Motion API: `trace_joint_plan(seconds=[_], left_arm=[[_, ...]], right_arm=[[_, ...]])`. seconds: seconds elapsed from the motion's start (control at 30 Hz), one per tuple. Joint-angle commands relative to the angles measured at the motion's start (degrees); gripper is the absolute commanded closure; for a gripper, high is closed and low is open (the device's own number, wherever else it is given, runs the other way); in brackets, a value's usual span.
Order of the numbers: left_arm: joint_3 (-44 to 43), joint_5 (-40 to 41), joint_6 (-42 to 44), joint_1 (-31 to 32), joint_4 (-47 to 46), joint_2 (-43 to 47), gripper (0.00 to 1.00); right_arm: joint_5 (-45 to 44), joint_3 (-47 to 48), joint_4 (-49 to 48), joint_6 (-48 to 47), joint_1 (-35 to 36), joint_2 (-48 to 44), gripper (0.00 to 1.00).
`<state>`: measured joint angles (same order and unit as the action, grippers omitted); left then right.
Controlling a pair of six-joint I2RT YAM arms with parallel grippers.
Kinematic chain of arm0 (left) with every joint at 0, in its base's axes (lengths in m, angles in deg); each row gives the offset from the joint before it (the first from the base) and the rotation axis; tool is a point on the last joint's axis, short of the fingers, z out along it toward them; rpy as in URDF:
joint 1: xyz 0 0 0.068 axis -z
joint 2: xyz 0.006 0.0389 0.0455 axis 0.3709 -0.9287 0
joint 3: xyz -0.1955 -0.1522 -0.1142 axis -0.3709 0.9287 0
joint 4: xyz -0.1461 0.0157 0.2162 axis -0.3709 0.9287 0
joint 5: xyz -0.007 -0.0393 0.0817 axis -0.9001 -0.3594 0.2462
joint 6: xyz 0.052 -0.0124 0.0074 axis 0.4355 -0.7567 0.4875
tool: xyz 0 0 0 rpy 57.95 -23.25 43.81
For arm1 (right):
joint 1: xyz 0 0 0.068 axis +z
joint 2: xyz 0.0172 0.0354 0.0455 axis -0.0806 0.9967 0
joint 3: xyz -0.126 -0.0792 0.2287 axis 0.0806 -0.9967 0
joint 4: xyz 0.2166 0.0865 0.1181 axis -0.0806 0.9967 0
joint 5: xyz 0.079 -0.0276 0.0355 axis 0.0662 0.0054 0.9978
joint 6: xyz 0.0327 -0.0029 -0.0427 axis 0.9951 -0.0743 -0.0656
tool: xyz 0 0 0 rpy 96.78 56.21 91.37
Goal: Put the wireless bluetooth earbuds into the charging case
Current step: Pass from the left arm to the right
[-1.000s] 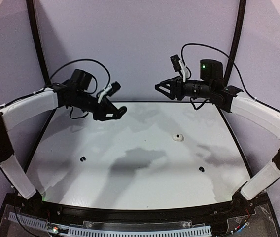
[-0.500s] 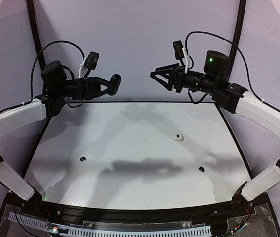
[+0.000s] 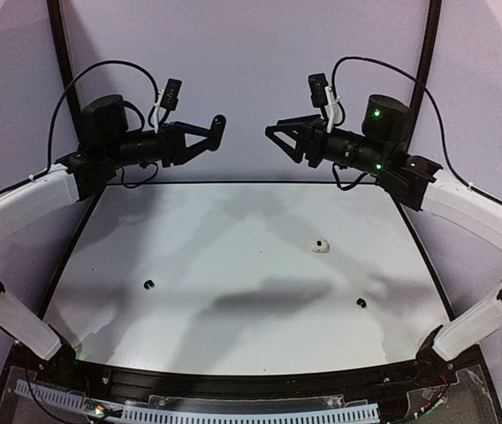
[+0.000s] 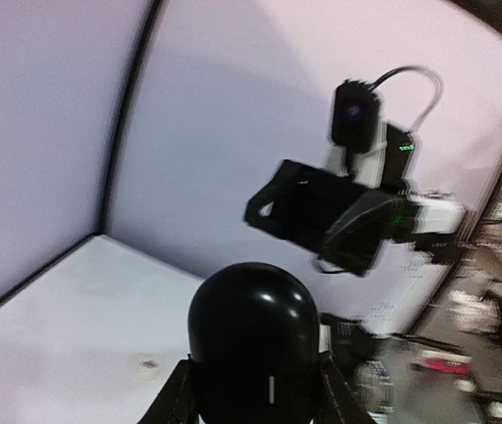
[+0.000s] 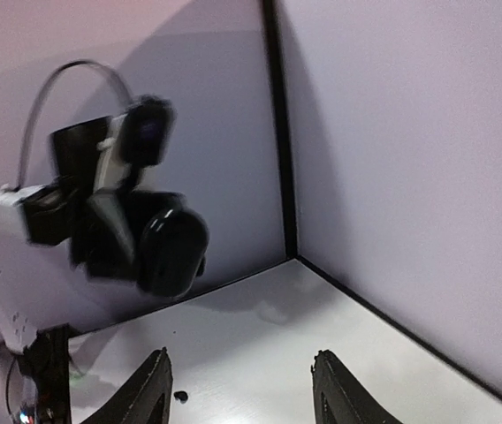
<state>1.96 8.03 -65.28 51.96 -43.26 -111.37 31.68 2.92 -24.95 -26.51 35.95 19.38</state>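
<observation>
My left gripper (image 3: 209, 132) is raised high near the back wall, shut on a glossy black rounded charging case (image 4: 253, 340) whose dome sticks out past the fingers (image 4: 177, 399). My right gripper (image 3: 279, 141) hangs at the same height facing it, open and empty, a gap apart. Down on the white table lie two black earbuds, one at the left (image 3: 149, 284) and one at the right (image 3: 361, 303). A small white earbud-sized piece (image 3: 320, 246) with a dark spot lies right of centre. In the right wrist view, the open gripper (image 5: 238, 375) frames bare table, with a black earbud (image 5: 179, 397) beside one finger.
The white table (image 3: 233, 265) has a black rim and pale walls close behind and at both sides. Both arms reach inward above its far edge. The left gripper's case (image 5: 173, 252) shows in the right wrist view, and the right gripper (image 4: 313, 208) shows in the left one.
The left arm has swung up from just above the table's back edge, lifting the case to the right gripper's height. The right gripper shifted slightly up and left.
</observation>
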Motion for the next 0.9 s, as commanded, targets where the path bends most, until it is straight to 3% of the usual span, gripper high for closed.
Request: trace_joint_plan(seconds=[0.0, 0.13, 0.27, 0.43, 0.7, 0.87], left_arm=[[5.1, 31.5, 34.2, 7.7, 14.0, 7.5, 0.99], [14.4, 51.7, 51.0, 13.8, 0.6, 11.8, 0.99], [16.6, 58.5, 57.1, 16.5, -5.4, 11.7, 0.99], [17.0, 60.6, 58.8, 17.8, -6.7, 11.1, 0.99], [17.0, 60.0, 58.2, 18.1, -6.9, 11.4, 0.99], [16.8, 59.3, 57.9, 18.2, -6.7, 11.3, 0.99]], right_arm=[[-4.8, -2.6, -6.7, 16.3, 1.0, 3.5, 0.47], [-3.9, -5.5, -15.3, 17.5, 5.3, 4.9, 0.47], [-6.5, -6.2, -21.4, 13.8, 9.2, 5.8, 0.44], [-6.6, -7.1, -30.9, 15.6, 10.3, 8.2, 0.44], [-12.0, -2.7, -27.7, 14.8, 11.4, 13.1, 0.4], [-9.5, 0.5, -30.0, 13.9, 11.3, 16.0, 0.4]])
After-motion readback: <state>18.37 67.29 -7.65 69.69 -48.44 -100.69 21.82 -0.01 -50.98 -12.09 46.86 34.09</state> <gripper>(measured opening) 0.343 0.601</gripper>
